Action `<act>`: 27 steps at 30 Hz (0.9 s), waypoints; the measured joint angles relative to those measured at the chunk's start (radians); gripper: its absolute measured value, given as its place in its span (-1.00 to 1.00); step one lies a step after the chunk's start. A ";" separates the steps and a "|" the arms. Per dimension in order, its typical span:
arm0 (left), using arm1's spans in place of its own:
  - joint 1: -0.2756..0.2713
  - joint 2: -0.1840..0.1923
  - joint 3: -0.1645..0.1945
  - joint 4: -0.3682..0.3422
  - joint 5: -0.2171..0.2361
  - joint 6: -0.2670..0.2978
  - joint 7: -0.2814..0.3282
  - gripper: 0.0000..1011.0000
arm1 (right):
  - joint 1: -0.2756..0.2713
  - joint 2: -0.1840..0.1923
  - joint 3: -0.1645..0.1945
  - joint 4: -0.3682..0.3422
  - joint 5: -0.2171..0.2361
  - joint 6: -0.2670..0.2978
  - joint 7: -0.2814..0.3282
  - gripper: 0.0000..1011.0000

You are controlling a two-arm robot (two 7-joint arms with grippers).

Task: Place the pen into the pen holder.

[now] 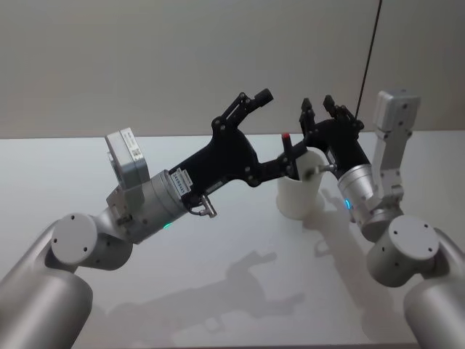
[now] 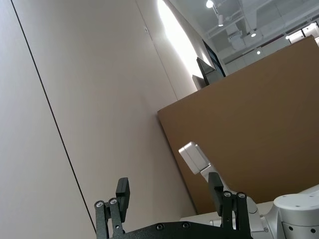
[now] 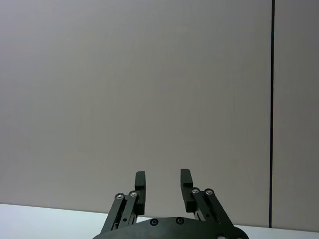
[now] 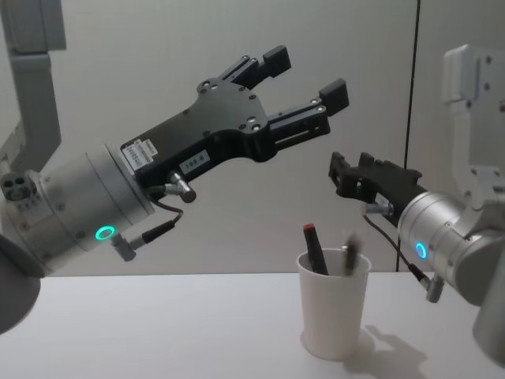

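The pen holder, a white paper cup, stands on the white table. A dark pen with a red tip stands in it, leaning left. A second dark pen leans at the cup's right side. My left gripper hangs open and empty above and left of the cup, pointing up and away. My right gripper is just above and behind the cup's right side, open with a narrow gap and nothing between its fingers.
A white table spreads around the cup, with a plain wall behind it. A thin dark seam runs down the wall at the back right. A brown board shows in the left wrist view.
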 joint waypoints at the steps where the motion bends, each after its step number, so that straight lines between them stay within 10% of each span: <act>1: 0.000 0.000 0.000 0.000 0.000 0.000 0.000 0.98 | 0.000 0.000 0.000 0.000 0.000 0.000 0.000 -0.23; 17: 0.000 0.000 0.000 0.000 0.000 0.000 0.000 0.98 | 0.019 -0.009 0.002 0.040 -0.004 -0.010 0.003 0.80; 27: 0.000 0.000 0.000 0.000 0.000 0.000 0.000 0.98 | 0.022 -0.011 0.002 0.047 -0.005 -0.011 0.004 0.98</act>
